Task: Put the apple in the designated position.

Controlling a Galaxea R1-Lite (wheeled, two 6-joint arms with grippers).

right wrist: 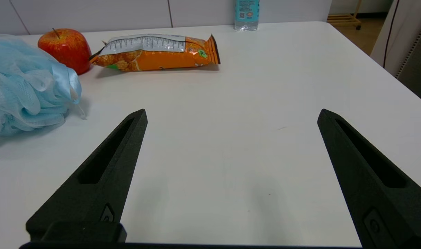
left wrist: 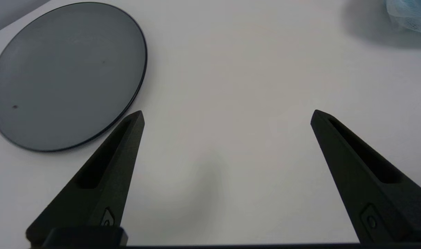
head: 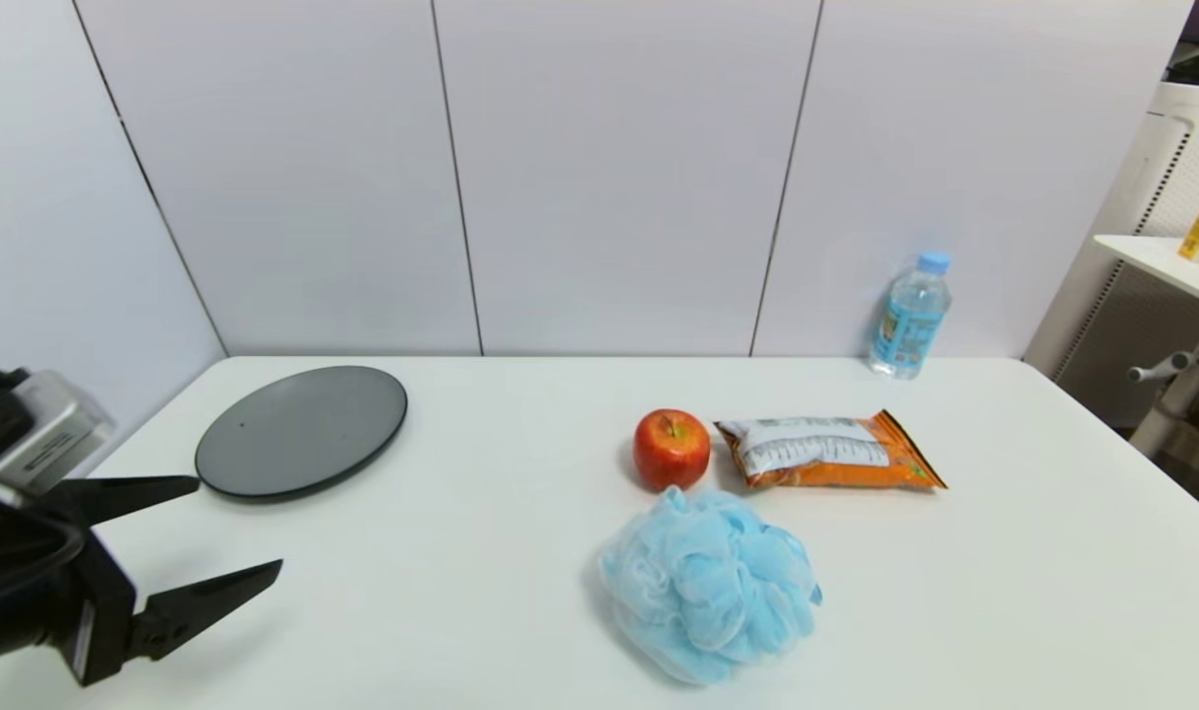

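Near the middle of the table [head: 481,552], toward its right half, the apple [head: 671,450] stands upright, stem up, just beside the snack bag [head: 829,453] and right behind the blue mesh puff [head: 708,584], which it seems to touch. The left gripper [head: 241,523] hovers well above the table's left front edge, fingers spread wide and empty, near the dark plate [head: 302,430] and well apart from the apple. The right gripper [right wrist: 231,114] is out of the head view; its wrist camera shows its fingers equally wide apart, with the apple ahead past the puff. Judging by that, the right arm looks nearer, though the puff blocks a straight approach.
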